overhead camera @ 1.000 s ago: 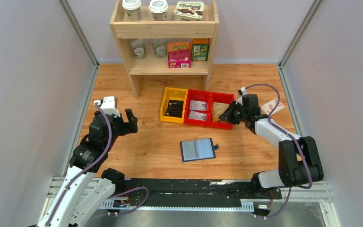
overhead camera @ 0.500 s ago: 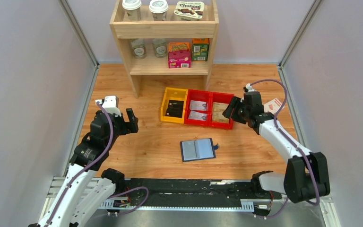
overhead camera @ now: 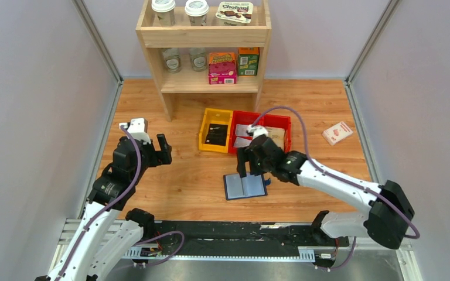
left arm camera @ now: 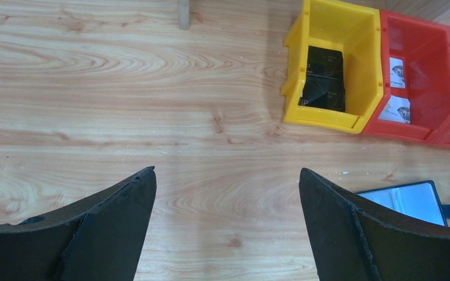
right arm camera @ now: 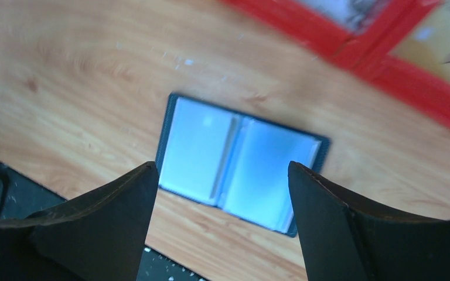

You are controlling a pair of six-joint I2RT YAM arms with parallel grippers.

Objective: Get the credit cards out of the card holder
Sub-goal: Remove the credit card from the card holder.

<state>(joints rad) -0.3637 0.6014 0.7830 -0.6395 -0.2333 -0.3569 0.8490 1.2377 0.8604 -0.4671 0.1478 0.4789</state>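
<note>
right pincer, jaws now wide and empty, has swung from the red bin to over our open card holder; we judge another pull comes next.

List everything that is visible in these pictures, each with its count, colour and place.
table: one, light wood
card holder: one, navy blue, open on the table, middle
yellow bin: one, yellow, behind the card holder
cards: count unclear, black, in the yellow bin
red bins: two, red, joined beside the yellow bin, pale cards inside
small box: one, white and red, table's right side
shelf: one, wooden, at the back, bearing cups, jars, boxes
left end effector: one, black, open, above bare table
right end effector: one, black, open, above the card holder
</note>
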